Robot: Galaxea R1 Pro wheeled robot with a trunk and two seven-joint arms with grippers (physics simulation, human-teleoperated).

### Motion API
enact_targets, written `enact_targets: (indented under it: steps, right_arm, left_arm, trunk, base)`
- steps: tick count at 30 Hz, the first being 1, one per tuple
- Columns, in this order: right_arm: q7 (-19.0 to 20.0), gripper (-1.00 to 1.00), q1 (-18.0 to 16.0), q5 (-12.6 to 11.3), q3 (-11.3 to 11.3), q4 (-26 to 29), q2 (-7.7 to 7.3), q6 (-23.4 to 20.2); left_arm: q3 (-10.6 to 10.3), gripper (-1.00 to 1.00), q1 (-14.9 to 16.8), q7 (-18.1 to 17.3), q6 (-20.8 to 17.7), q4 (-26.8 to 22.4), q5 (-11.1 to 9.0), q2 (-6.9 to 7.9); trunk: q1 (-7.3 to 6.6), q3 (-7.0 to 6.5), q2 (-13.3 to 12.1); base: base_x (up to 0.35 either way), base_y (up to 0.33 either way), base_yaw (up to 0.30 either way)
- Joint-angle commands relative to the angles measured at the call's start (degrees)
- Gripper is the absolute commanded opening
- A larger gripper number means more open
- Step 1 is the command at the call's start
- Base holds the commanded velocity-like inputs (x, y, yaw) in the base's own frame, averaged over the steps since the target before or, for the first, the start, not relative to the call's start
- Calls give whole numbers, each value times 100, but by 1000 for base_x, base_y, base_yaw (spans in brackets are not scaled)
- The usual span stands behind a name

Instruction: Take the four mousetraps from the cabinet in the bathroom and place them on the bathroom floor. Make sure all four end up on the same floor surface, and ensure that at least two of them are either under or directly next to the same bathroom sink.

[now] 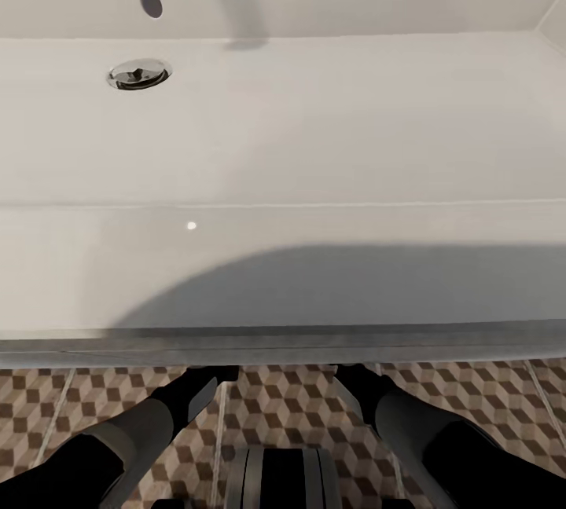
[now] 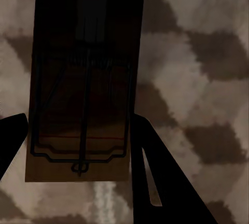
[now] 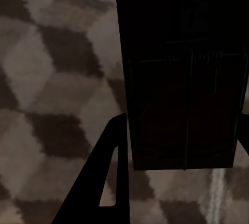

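A tan wooden mousetrap with dark wire fittings sits between the fingers of my left gripper. The fingers press its two long edges, just above the cube-patterned bathroom floor. My right gripper is shut the same way on a second mousetrap, which is very dark in shadow over the floor. In the head view both forearms run forward under the front edge of the white sink, which hides the hands.
The sink's chrome drain and overflow hole lie at the far left of the basin. Patterned floor tiles show between my left forearm and right forearm. The robot's trunk is at the bottom.
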State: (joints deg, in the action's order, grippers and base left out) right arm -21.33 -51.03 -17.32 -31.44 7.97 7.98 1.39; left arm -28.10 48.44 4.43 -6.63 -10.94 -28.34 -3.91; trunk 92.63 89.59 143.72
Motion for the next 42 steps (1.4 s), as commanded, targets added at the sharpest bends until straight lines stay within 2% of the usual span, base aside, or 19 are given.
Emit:
enact_targets:
  steps: [1,31,34,38,42]
  right_arm:
    - [-12,-100,-3,-69,-46,-4,1,19]
    - [-12,-100,-3,-66,-46,-25,7,-3]
    - [-14,-100,-33,-71,-42,-29,2,-183]
    - [-19,-100,-173,-77,-33,-47,-14,-689]
    - [-23,-100,-216,-80,-30,-62,-16,-865]
  left_arm:
    - [-48,100,3,40,-27,-13,-48,3]
    - [-47,100,8,40,-19,-22,-48,0]
    - [-47,100,8,40,-21,-22,-46,-2]
    - [-47,100,8,40,-22,-22,-42,-4]
    - [-47,100,8,40,-22,-22,-41,-4]
  trunk:
    - [-1,3,1]
    - [-1,3,1]
    - [-1,3,1]
    - [-1,3,1]
    - [-1,3,1]
  base:
    - [0,0,0]
    - [0,0,0]
    - [0,0,0]
    - [0,0,0]
    - [0,0,0]
